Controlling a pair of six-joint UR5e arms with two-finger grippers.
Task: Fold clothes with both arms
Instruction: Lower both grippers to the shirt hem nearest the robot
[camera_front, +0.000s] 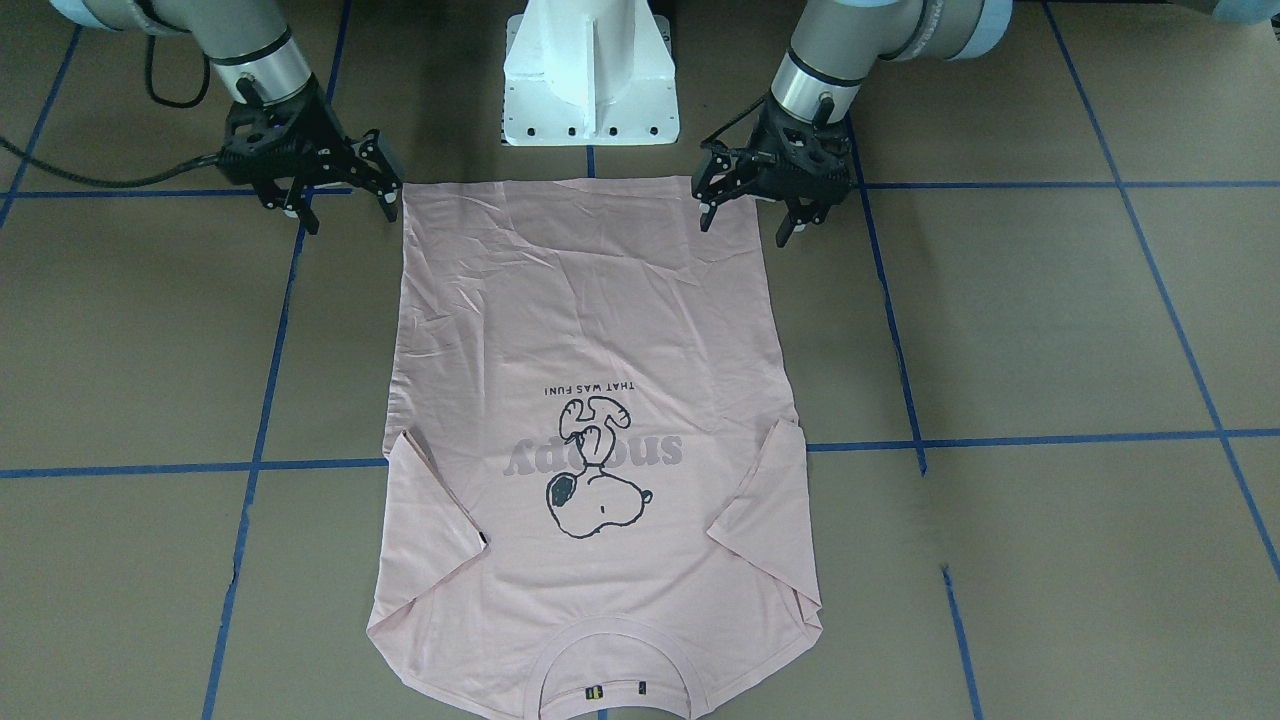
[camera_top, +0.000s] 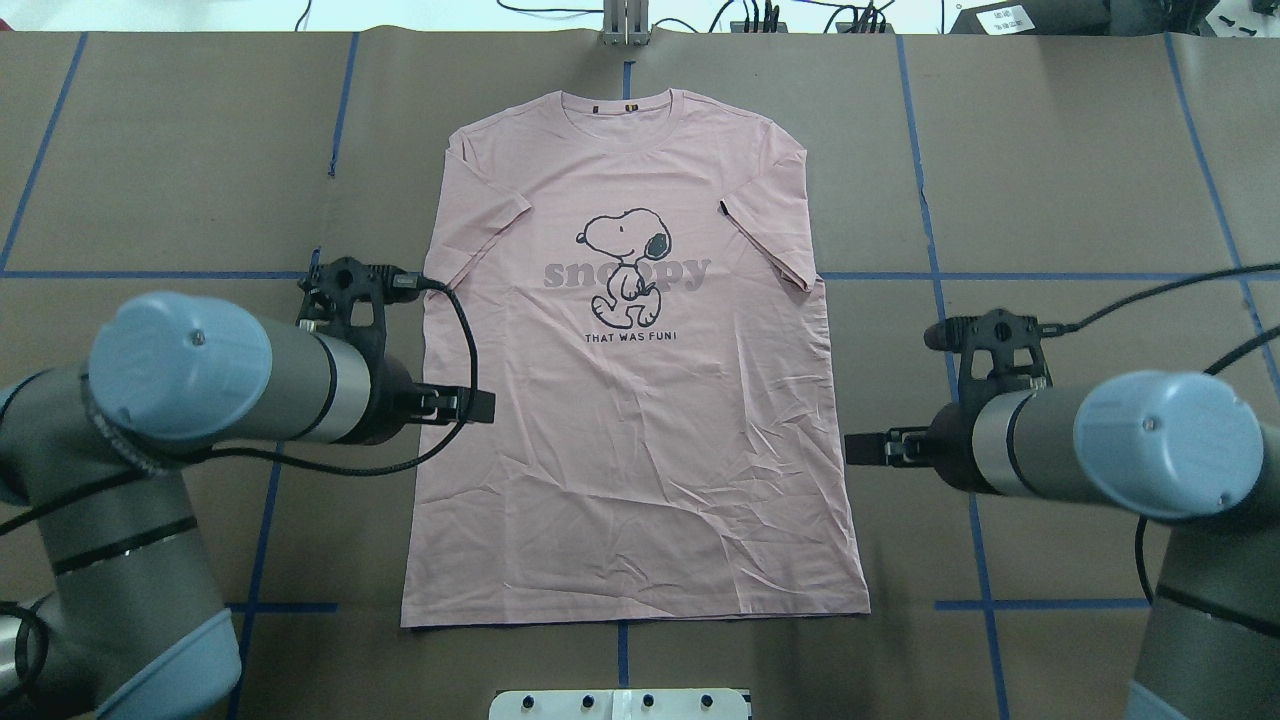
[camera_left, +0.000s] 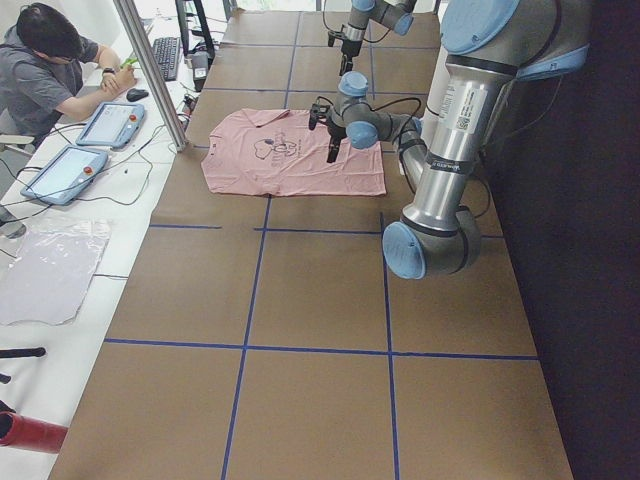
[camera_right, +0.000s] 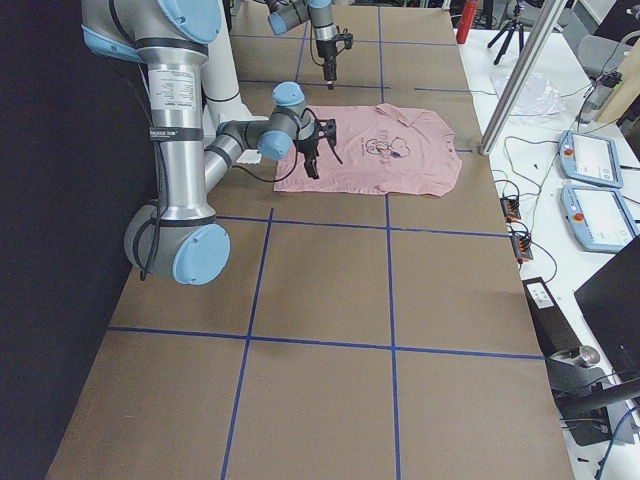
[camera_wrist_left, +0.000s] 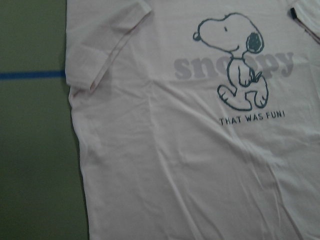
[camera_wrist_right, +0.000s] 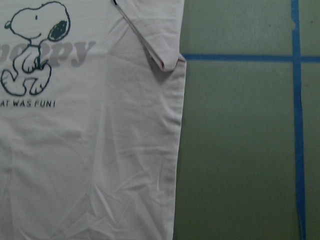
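Observation:
The pale pink Snoopy T-shirt (camera_front: 590, 330) lies flat and print-up on the brown table, its hem towards the robot's base and its collar (camera_front: 615, 665) on the far side. Both sleeves lie angled in along its sides. My left gripper (camera_front: 745, 228) hangs open and empty just above the hem corner on its side. My right gripper (camera_front: 350, 215) hangs open and empty just outside the other hem corner. The left wrist view shows the shirt's (camera_wrist_left: 200, 150) left edge and sleeve. The right wrist view shows the shirt's (camera_wrist_right: 90, 150) right edge and sleeve. No fingers show in either wrist view.
The white pedestal base (camera_front: 590, 80) stands just behind the hem. Blue tape lines (camera_front: 900, 445) grid the brown table. Black cables (camera_top: 460, 330) hang from both wrists. An operator (camera_left: 45, 70) sits at a side bench with tablets (camera_left: 62, 172) beyond the collar end.

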